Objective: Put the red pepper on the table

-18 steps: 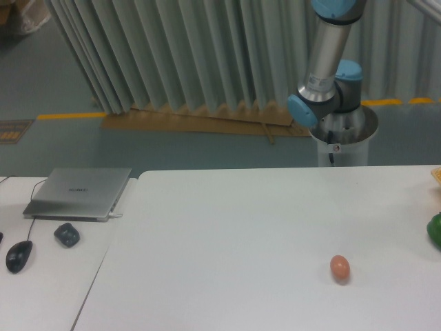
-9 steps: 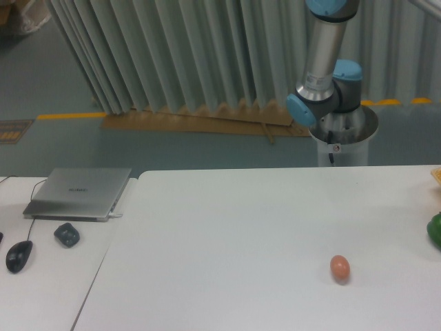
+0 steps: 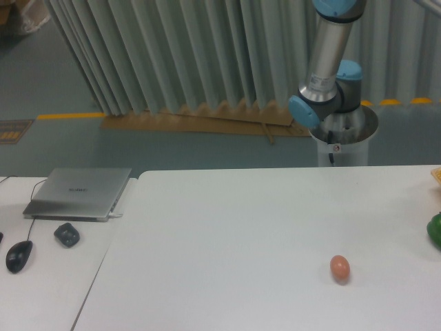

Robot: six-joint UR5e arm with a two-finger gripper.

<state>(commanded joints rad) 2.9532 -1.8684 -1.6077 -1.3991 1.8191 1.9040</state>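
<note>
Red pepper: we see none in this view.
Gripper: out of view; we cannot tell its opening or load.
Table [image 3: 227, 227]: bears an egg [image 3: 339, 268].
Handling: we expect light, glossy, slippery; grasp the body's sides.

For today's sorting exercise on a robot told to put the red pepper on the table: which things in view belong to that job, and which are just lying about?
Belongs to the job:
- table
- robot arm; its gripper is out of view
- red pepper: not in view

Just lying about:
- egg
- green vegetable, cut off at the right edge
- laptop
- mouse
- small dark object
</note>
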